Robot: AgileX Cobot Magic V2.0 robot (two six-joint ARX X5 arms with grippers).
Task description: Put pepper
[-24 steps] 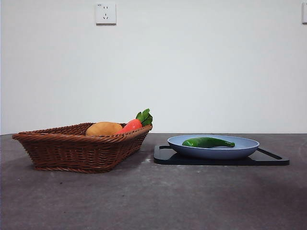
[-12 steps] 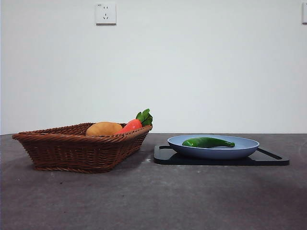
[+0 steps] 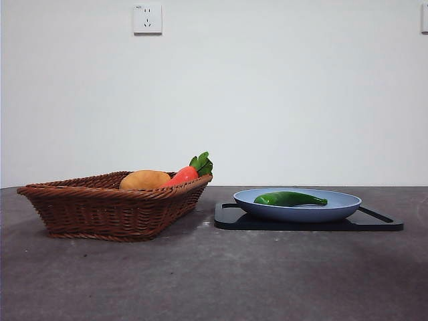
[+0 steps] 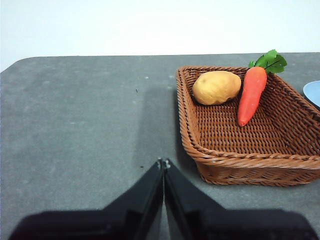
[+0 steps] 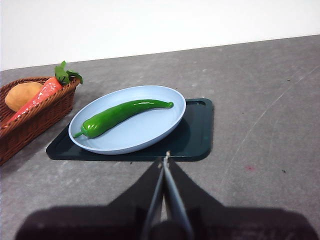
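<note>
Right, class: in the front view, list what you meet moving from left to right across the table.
Brown woven wicker basket → rounded tan-yellow potato → orange-red carrot with green leaves → long glossy dark green pepper, lying in a shallow blue plate on a black tray.

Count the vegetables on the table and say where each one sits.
3. The pepper lies on the blue plate; the carrot and the potato lie in the basket. None seems hidden.
</note>
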